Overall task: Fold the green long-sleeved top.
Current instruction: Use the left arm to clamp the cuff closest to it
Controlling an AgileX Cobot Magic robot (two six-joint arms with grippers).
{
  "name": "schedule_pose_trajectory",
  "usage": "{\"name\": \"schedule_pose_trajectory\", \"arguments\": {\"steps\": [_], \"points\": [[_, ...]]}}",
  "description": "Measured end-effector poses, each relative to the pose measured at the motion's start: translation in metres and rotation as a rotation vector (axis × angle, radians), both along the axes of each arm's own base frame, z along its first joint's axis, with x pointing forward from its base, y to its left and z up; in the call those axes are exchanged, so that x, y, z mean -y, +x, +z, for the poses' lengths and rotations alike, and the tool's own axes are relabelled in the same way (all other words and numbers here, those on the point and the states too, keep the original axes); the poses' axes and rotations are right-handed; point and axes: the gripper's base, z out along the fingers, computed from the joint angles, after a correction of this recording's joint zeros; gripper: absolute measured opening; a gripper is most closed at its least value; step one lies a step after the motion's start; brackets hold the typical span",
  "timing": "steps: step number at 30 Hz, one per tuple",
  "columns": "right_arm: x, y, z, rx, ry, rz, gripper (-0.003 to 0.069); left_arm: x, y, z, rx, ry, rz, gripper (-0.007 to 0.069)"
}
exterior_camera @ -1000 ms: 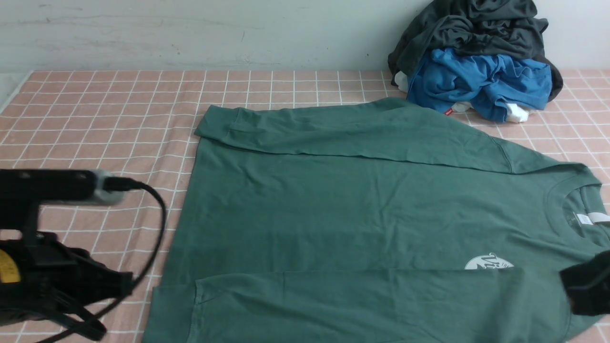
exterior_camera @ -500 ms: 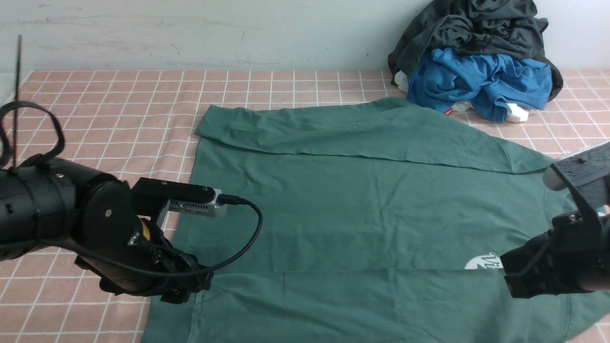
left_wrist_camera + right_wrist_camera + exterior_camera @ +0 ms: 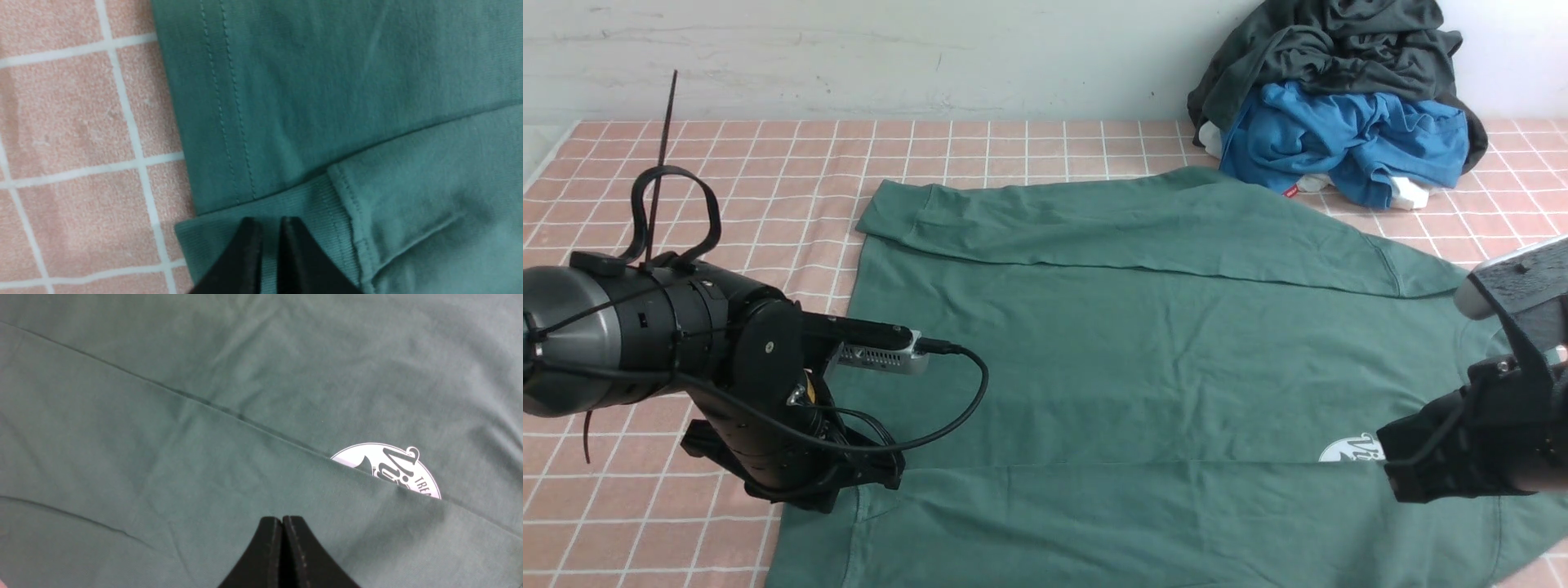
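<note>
Operator: Top first, where does it lie?

Spotter: The green top [image 3: 1143, 351] is spread flat on the checked tablecloth [image 3: 727, 163] and fills the middle and lower frame. Its long axis runs left to right, with the hem at the left and the collar at the right edge. The far sleeve [image 3: 1135, 220] is folded across the upper part and the near sleeve [image 3: 1135, 514] runs along the bottom. The pile of clothes [image 3: 1339, 106] at the upper right is well apart from both claws.

Operator: Left claw?

Spotter: The left claw [image 3: 270, 224] is at the lower left, right on the ribbed cuff [image 3: 310, 204] of the near sleeve, just beside the hem. Its fingers are drawn almost together, with a thin strip of green between them. I read that as not yet a pinch on the cuff.

Operator: And the right?

Spotter: The right claw [image 3: 282, 520] is at the lower right with its tips pressed tight together. It sits over the near sleeve just beside the white logo [image 3: 392, 465], and I see no cloth caught in it.

Operator: So what does the next move turn on?

Spotter: Both claws sit over the same near strip, one at each end of the long axis. The rest of the top lies away from them, toward the upper frame. My guess is the strip gets carried that way, and both claws need a grip first.
</note>
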Motion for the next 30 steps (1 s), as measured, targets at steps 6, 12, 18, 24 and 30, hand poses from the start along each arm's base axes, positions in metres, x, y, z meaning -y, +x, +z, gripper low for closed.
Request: {"name": "schedule_pose_trajectory", "arguments": {"steps": [6,12,18,24,30], "points": [[0.000,0.000,0.000,0.000,0.002,-0.001,-0.0010,-0.006,0.001,0.004,-0.023,-0.001,0.015,0.0000],[-0.001,0.000,0.000,-0.005,0.026,-0.012,-0.0010,-0.029,0.007,0.004,-0.051,-0.108,0.066,0.0091],[-0.002,0.000,0.001,-0.006,0.033,-0.015,-0.0010,-0.041,0.012,0.006,-0.045,-0.215,0.101,0.0283],[-0.002,0.000,0.001,-0.004,0.038,-0.018,-0.0010,-0.042,0.013,0.000,-0.074,-0.217,0.109,0.0281],[-0.002,0.000,0.001,-0.002,0.042,-0.018,-0.0010,-0.042,0.013,-0.007,-0.105,-0.214,0.109,0.0155]]}}
